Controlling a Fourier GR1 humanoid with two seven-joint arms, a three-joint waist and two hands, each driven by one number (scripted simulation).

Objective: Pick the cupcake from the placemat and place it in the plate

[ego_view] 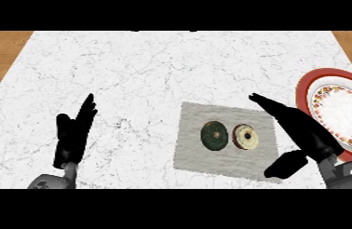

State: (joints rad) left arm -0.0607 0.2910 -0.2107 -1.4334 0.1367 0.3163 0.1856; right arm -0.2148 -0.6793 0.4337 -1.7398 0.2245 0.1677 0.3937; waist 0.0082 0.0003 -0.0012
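A grey placemat (206, 153) lies on the white marble counter, right of centre. On it the cupcake (245, 136) stands upright, pale with a dark middle. A dark green round item (214, 135) lies just left of it. The plate (328, 107), white with a red rim and a floral band, sits at the right edge, partly cut off. My right hand (302, 130) hovers open over the placemat's right edge, between cupcake and plate, fingers straight and pointing up-left, thumb hanging low. At the lower left my left hand (74, 132) rests open, fingers up.
The marble counter (138, 70) spreads wide behind and to the left of the placemat. Wooden floor shows at the far top corners (14, 42).
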